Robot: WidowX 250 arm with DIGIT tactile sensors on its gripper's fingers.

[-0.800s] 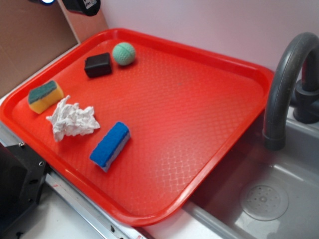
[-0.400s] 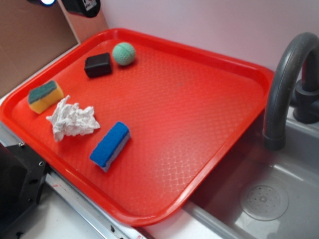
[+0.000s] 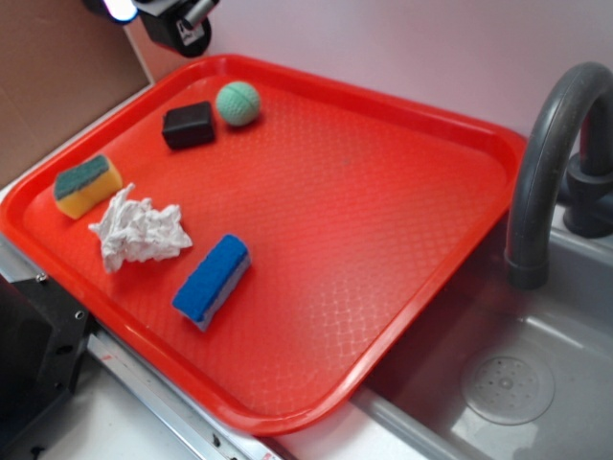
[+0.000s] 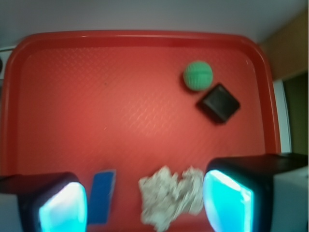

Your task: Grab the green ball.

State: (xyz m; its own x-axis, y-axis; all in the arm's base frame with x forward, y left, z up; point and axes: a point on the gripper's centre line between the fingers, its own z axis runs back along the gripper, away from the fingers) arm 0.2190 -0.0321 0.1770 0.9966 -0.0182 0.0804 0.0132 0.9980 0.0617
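Observation:
The green ball (image 3: 238, 103) lies near the far left corner of the red tray (image 3: 383, 249), just right of a black block (image 3: 188, 125). In the wrist view the green ball (image 4: 198, 75) sits upper right, touching or almost touching the black block (image 4: 219, 103). My gripper (image 4: 145, 203) is open, high above the tray, its cyan-lit fingers (image 4: 227, 200) wide apart with nothing between them. In the exterior view only part of the gripper (image 3: 177, 21) shows at the top left edge, above and left of the ball.
On the tray also lie a yellow sponge with a green top (image 3: 87, 185), a crumpled white paper wad (image 3: 139, 230) and a blue sponge (image 3: 212, 280). A grey faucet (image 3: 551, 163) and sink (image 3: 508, 383) stand to the right. A brown board (image 3: 57, 77) stands on the left.
The gripper at the top left of the exterior view has come further into the picture, down and to the right. Nothing on the tray has moved.

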